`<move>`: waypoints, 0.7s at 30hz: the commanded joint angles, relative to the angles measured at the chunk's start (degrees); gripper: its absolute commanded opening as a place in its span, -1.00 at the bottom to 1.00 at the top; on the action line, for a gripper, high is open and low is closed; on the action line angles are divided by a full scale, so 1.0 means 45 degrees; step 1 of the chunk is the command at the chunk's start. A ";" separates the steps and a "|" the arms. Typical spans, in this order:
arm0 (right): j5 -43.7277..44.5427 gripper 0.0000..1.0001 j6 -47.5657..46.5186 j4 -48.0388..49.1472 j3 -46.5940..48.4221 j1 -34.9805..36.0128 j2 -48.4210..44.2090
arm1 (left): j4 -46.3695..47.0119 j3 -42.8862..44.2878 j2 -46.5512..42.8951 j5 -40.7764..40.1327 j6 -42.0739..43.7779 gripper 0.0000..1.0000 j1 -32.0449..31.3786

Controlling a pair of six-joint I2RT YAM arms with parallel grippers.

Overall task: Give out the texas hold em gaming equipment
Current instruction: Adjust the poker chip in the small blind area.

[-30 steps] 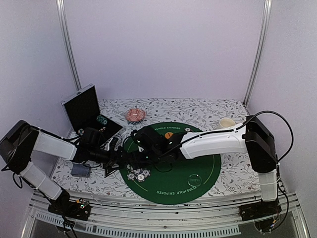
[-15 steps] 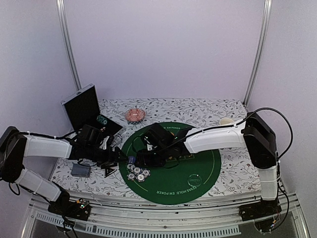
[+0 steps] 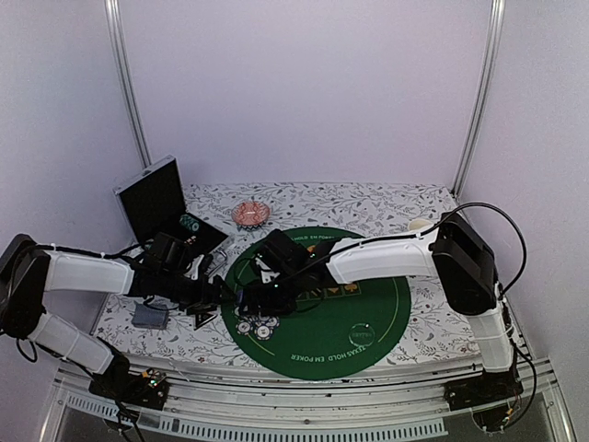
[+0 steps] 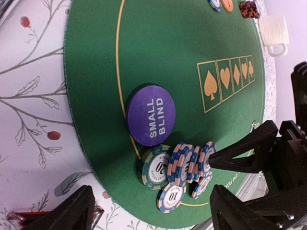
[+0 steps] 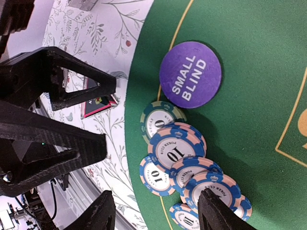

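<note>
Two tools hovering open, gripping nothing: left tool (image 4: 151, 201), right tool (image 5: 156, 203); purple round plastic SMALL BLIND disc (image 4: 151, 121) lying flat near left edge of green felt mat (image 4: 168, 43), just beside overlapping blue-pink striped poker chips (image 5: 177, 153); disc likely light, rigid, slick; pinching across rim looking best.

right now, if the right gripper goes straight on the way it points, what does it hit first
Probably the blue chips, lying just ahead of the open right gripper; the purple button sits beyond them. Depth is unclear.

Purple button (image 5: 191, 74), blue-striped chips (image 5: 175, 149), green mat (image 5: 259, 57)
</note>
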 commanded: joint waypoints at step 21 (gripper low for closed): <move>0.5013 0.35 -0.0093 -0.0085 -0.8115 -0.2295 -0.9556 | -0.4134 0.6167 0.3011 -0.5574 0.4747 0.09 -0.5469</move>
